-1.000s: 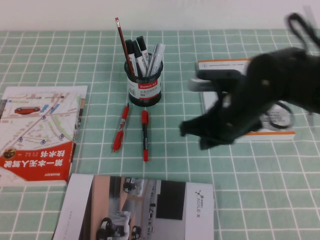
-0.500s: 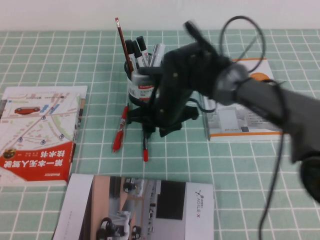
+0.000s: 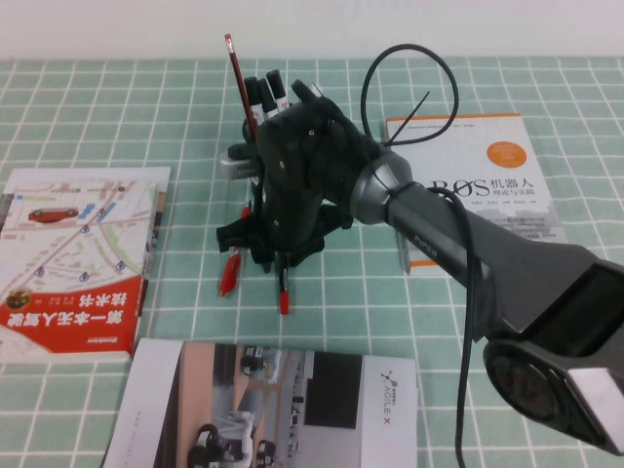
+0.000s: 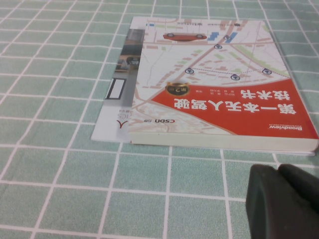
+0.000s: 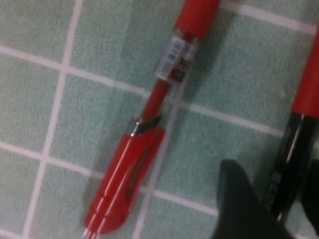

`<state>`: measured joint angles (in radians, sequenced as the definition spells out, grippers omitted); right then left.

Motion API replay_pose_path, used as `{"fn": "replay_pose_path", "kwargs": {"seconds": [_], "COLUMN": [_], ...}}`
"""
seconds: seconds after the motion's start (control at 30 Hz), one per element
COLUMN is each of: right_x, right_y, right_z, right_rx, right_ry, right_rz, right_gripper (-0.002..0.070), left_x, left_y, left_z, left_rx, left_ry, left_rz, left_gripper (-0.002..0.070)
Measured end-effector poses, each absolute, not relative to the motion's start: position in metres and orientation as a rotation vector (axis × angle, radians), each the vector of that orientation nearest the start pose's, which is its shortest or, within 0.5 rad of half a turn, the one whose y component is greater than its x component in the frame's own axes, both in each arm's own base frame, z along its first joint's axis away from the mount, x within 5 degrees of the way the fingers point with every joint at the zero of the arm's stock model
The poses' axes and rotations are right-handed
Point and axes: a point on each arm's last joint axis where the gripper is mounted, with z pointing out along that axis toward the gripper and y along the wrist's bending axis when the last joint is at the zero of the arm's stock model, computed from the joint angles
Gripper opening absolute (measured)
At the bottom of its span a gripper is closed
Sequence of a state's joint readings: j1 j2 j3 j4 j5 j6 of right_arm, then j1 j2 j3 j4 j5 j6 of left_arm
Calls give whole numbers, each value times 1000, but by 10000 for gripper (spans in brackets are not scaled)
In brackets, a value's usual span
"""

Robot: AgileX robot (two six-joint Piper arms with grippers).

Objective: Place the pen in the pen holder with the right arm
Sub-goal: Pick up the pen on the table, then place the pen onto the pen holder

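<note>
The pen (image 3: 284, 295), red at the ends and black in the middle, lies on the green grid mat in front of the pen holder. The right arm hides the holder; only its markers and a red pencil (image 3: 234, 78) stick out above. My right gripper (image 3: 278, 258) is down over the pen. In the right wrist view the pen's black section (image 5: 288, 159) lies between the open fingers of my right gripper (image 5: 273, 168). My left gripper (image 4: 279, 172) shows only in the left wrist view, shut and empty, just off the edge of a red map book (image 4: 214, 84).
An all-red pen (image 3: 228, 273) lies just left of the target pen, and shows close by in the right wrist view (image 5: 149, 99). The red map book (image 3: 78, 253) is at the left, a white ROS book (image 3: 478, 185) at the right, and a brochure (image 3: 273, 405) at the front.
My right arm swung left from above the ROS book and came down over the pen in front of the holder. The pens have not moved.
</note>
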<state>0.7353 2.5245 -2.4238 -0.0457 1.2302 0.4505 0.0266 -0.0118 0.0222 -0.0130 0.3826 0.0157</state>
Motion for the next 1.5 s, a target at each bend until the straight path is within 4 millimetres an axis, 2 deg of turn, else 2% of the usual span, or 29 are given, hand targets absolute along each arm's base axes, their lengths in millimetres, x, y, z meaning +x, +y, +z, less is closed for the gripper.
{"fn": "replay_pose_path", "kwargs": {"seconds": [0.13, 0.27, 0.3, 0.5, 0.63, 0.8, 0.9, 1.03, 1.23, 1.33, 1.5], "right_x": [398, 399, 399, 398, 390, 373, 360, 347, 341, 345, 361], "right_y": [355, 353, 353, 354, 350, 335, 323, 311, 302, 303, 301], "right_z": [189, 188, 188, 188, 191, 211, 234, 258, 268, 271, 276], "right_rx": [-418, -435, -441, -476, -495, -519, -525, -508, -520, -514, -480], "right_ry": [2801, 2799, 2798, 2795, 2821, 2851, 2823, 2633, 2170, 1925, 1657], "right_rz": [196, 166, 165, 179, 190, 167, 185, 309, 476, 604, 699], "right_gripper": [235, 74, 61, 62, 62, 62, 62, 62, 62, 62, 62], "left_x": [52, 52, 52, 52, 52, 52, 52, 52, 52, 52, 52], "left_y": [1, 1, 1, 1, 1, 1, 1, 1, 1, 1, 1], "left_z": [172, 172, 172, 172, 172, 172, 172, 172, 172, 172, 172], "left_rx": [-18, -18, -18, -18, -18, -18, -18, -18, -18, -18, -18], "left_ry": [1876, 1876, 1876, 1876, 1876, 1876, 1876, 1876, 1876, 1876, 1876], "left_rz": [16, 16, 16, 16, 16, 16, 16, 16, 16, 16, 16], "left_gripper": [-4, -4, -4, -4, -4, -4, -4, -4, -4, -4, -4]}}
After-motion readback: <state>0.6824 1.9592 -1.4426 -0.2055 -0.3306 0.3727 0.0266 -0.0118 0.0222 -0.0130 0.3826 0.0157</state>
